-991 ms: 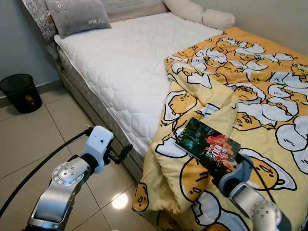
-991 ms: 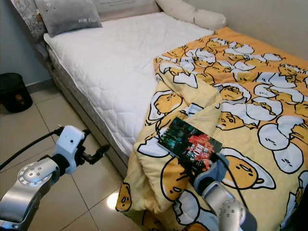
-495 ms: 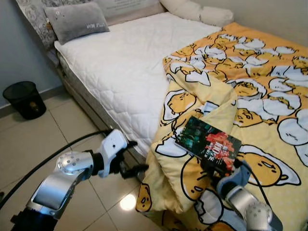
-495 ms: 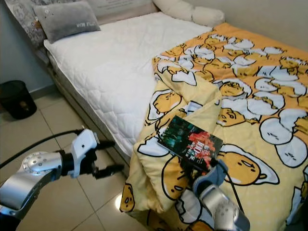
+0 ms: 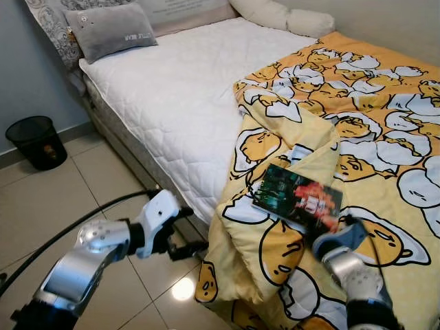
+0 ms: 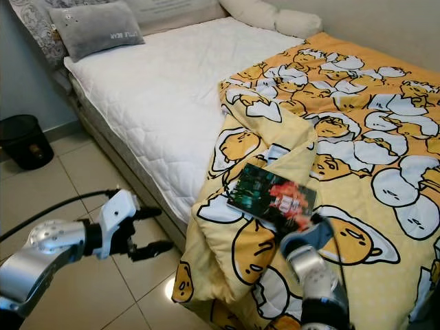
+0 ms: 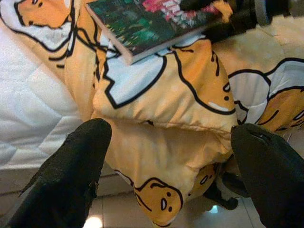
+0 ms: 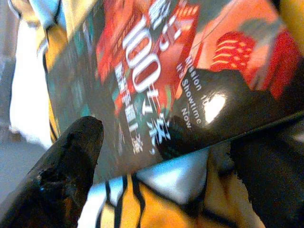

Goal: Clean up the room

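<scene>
A bed [image 5: 179,89] with a white quilted mattress stands on glossy beige floor tiles [image 5: 41,199] beside a grey wall [image 5: 27,82].
</scene>
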### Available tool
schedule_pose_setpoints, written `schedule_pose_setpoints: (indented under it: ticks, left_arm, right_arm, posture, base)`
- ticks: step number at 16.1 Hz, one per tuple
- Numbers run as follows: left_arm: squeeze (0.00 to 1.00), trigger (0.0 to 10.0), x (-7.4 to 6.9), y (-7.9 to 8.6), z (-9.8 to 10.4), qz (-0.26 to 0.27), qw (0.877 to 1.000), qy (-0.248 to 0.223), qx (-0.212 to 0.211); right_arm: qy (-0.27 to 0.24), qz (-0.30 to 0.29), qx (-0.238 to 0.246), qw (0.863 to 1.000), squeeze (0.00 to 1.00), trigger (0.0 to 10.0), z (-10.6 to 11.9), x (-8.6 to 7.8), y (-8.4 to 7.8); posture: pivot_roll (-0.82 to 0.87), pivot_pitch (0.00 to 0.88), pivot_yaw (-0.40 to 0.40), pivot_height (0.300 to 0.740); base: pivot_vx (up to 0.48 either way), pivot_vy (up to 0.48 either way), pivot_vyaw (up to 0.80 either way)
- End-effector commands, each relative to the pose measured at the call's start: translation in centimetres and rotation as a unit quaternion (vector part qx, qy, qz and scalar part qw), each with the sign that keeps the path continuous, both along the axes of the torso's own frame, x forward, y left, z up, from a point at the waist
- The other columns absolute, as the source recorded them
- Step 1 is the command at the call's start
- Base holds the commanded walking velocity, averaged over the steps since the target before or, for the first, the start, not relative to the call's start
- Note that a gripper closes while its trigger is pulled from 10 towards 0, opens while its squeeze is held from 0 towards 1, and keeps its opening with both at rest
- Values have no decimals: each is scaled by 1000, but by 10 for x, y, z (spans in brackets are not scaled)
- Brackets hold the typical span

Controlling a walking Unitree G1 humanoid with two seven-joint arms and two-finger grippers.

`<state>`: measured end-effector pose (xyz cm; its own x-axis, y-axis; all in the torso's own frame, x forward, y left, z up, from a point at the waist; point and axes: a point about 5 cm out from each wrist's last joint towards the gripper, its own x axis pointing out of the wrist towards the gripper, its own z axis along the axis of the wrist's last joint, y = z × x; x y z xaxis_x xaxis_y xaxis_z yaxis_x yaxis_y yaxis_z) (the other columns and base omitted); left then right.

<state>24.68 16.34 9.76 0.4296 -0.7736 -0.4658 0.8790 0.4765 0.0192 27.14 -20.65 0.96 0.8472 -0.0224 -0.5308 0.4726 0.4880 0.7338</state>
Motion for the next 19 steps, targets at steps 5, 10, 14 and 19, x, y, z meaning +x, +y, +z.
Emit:
schedule_pose_setpoints:
  ticks: [5,10,14,19]
  left_arm:
    - [122,10000,1,6,7,14,1000,-16,7]
    - [122,10000,-3,7,7,21,1000,-17,8]
    - [122,10000,-5,14,10,27,999,-17,16]
    - [122,10000,-4,14,11,27,999,-17,18]
  right_arm:
    - [-10,-101,-6,995,0,10000,5,12,-33]
    - [7,-51,17,999,0,10000,-7,22,1]
    - [-74,-60,105,990,0,10000,12,42,19]
    - [-140,-36,113,983,0,10000,29,52,14]
  posture:
    - [18,0,-12,740]
    - [53,0,-17,740]
    - [78,0,-14,740]
    - [73,0,-5,740]
  base:
    - [0,0,0]
    - [0,0,0]
    - [0,0,0]
    - [0,0,0]
